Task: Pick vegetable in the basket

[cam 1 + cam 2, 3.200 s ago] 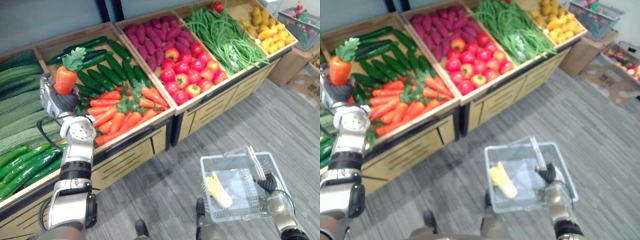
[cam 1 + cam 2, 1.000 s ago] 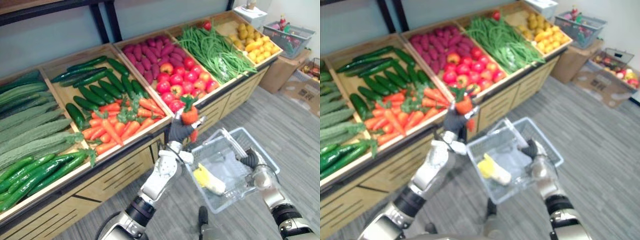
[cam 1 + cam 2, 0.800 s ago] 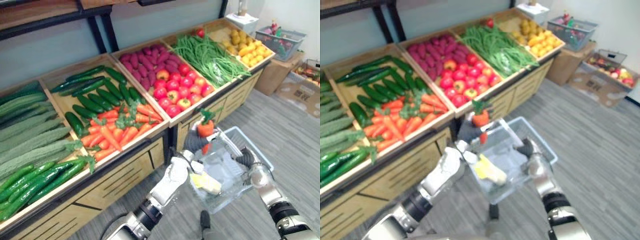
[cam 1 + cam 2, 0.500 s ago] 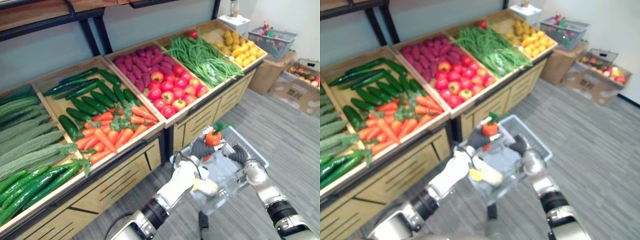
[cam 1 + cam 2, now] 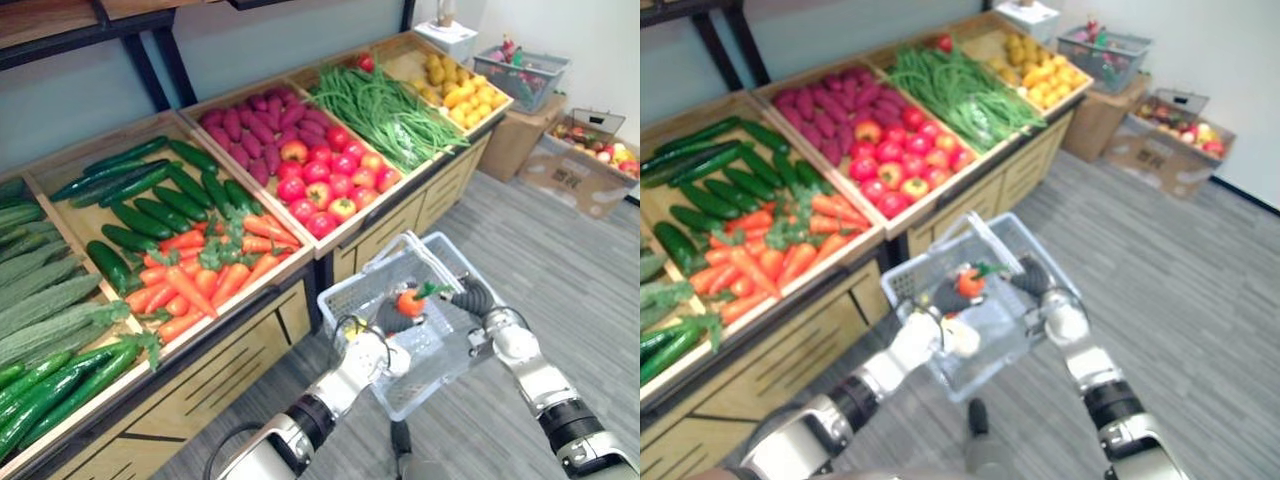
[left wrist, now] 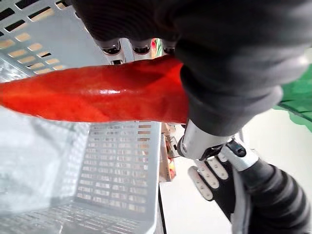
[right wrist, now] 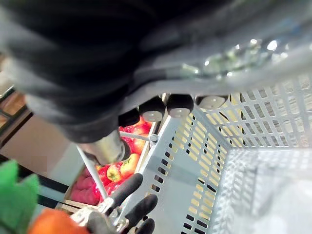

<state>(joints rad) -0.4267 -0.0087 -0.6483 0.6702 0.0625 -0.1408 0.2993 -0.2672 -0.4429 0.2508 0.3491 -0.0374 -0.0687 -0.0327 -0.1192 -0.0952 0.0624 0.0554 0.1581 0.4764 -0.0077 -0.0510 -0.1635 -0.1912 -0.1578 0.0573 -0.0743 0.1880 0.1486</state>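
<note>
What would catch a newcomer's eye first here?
An orange carrot with a green top, gripped by the left hand at the mouth of the white basket that the right hand holds. Behind, the wooden stand shows cucumbers, carrots, red fruit and green beans.

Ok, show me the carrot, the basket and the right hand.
carrot (image 5: 408, 301), left eye view, on its orange body.
basket (image 5: 445, 375), left eye view, on its near side wall.
right hand (image 5: 474, 297), left eye view, on its dark cover.
</note>
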